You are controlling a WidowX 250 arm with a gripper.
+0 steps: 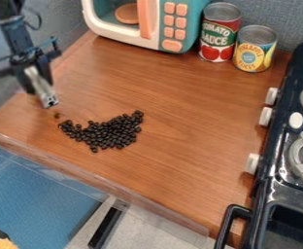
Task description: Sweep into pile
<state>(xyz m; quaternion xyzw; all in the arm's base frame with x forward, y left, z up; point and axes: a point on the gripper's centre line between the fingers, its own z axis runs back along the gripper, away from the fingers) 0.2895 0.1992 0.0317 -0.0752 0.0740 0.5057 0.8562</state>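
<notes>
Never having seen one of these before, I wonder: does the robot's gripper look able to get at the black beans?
Probably yes: the gripper hangs near the beans, and nothing tall stands between them.

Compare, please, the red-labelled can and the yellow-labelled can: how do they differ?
The red-labelled can looks taller than the yellow-labelled can. The red-labelled can stands beside the toy microwave; the yellow-labelled can stands nearer the stove. Both are upright, with metal tops.
</notes>
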